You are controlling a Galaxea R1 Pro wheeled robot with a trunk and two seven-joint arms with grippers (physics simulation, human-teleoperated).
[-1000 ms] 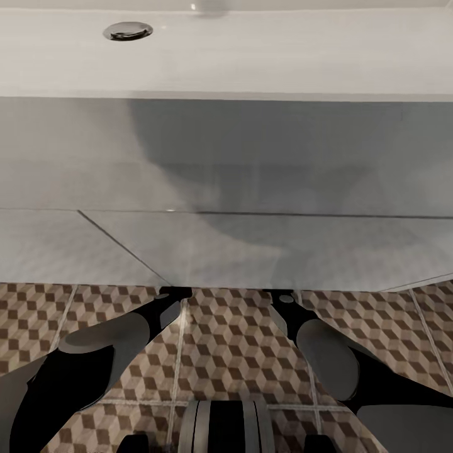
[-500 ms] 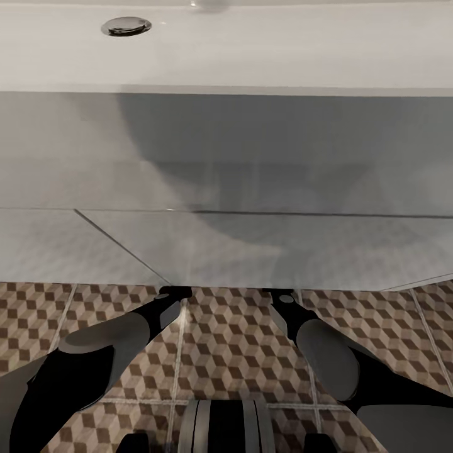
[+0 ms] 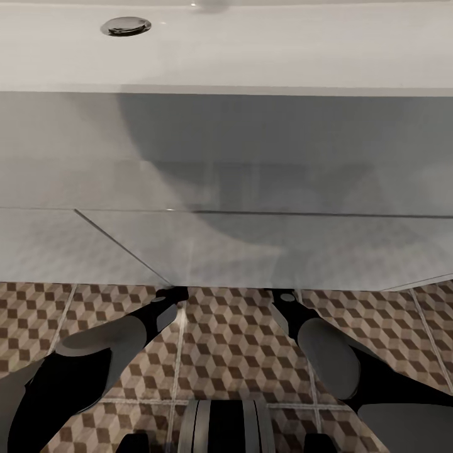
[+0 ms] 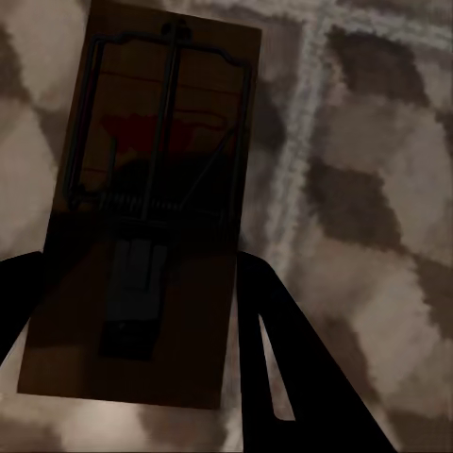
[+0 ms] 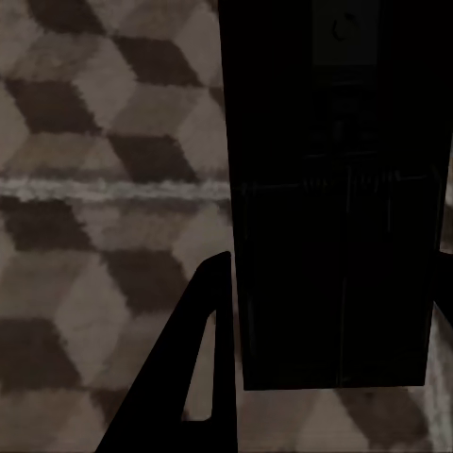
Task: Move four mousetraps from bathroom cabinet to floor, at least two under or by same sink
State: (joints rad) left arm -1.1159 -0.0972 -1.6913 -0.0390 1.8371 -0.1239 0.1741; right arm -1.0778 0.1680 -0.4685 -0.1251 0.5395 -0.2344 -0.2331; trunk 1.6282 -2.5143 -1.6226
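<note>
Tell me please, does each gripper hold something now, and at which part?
Each gripper seems to hold a mousetrap between its fingers: the left gripper at the wooden board's near end, the right gripper on a very dark one, contact unclear.

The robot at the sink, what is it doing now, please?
The robot stands close to the white sink, both arms reaching down under its front edge. In the left wrist view a mousetrap sits between the left gripper's fingers, above the cube-patterned floor. In the right wrist view a second, very dark mousetrap sits at the right gripper. Whether either already rests on the tiles is unclear.
</note>
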